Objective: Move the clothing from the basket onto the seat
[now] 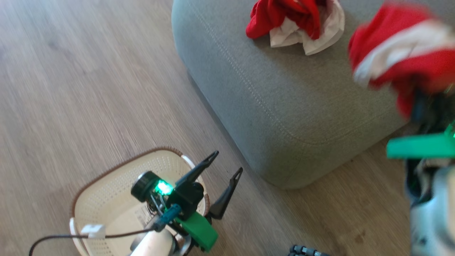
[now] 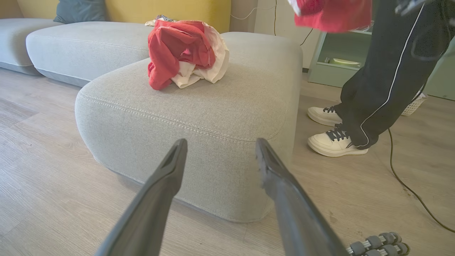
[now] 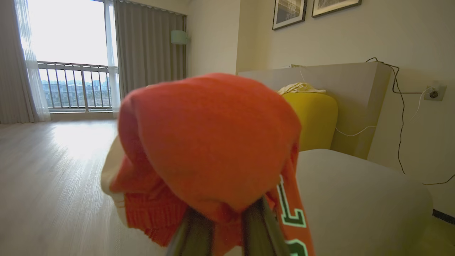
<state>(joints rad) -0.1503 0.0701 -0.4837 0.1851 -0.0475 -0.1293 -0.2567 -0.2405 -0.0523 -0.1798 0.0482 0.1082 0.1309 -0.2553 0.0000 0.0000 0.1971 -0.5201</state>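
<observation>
Right claw (image 3: pixel 227 217) pinching red garment (image 3: pixel 209 142) above sofa (image 3: pixel 355 188); left claw (image 1: pixel 226 162) spread.
Likely soft, light, floppy; best grabbed at a bunched fold.

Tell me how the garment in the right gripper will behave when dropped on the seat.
Probably floppy: the garment drapes over the right gripper and hangs in folds. Likely light, held by one pinch. It should slump and stay put, like the crumpled one on the seat.

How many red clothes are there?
2. One red garment lies crumpled on the seat; the other garment hangs from the right gripper. The left gripper hides part of the basket.
</observation>
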